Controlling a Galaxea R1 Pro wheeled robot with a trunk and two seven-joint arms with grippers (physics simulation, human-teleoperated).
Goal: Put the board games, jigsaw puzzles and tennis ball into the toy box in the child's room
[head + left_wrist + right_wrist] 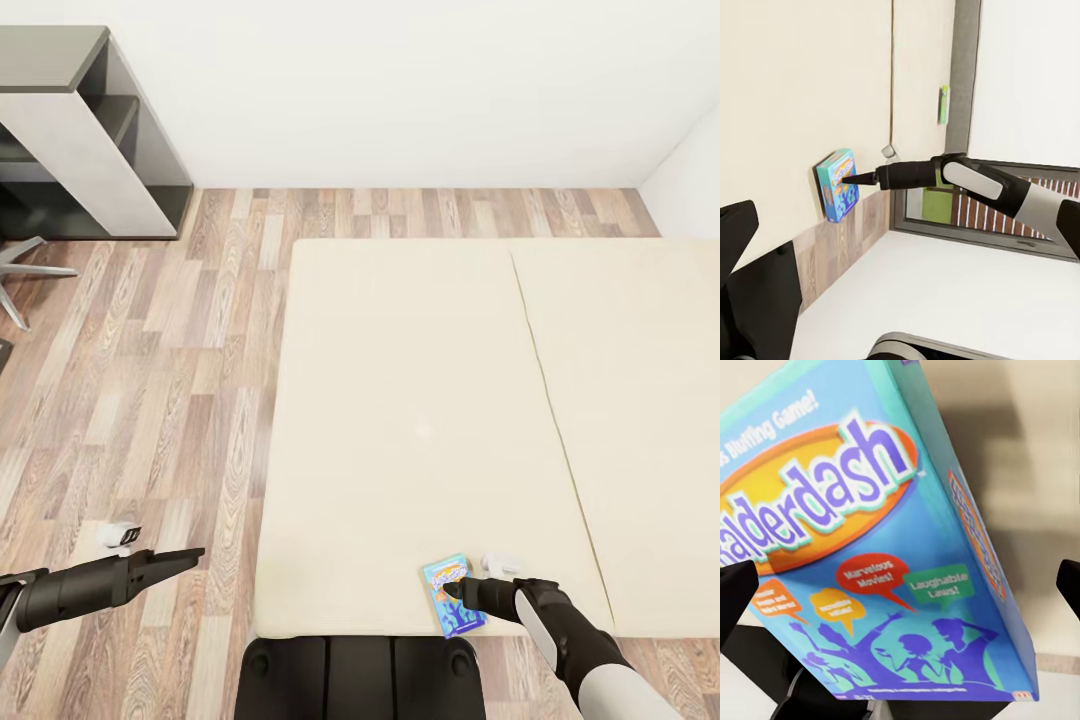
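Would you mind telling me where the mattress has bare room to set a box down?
Nearly all of the bed is bare, from the seam to the floor-side edge. Only the near edge is crowded, by the blue board game and right gripper.

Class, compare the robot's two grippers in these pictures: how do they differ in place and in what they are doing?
The right gripper is over the bed's near edge, at the blue board game; the left gripper hangs over the wood floor, beside the bed. The right gripper's open fingers straddle the game box; the left gripper holds nothing. Both are dark and pointed.
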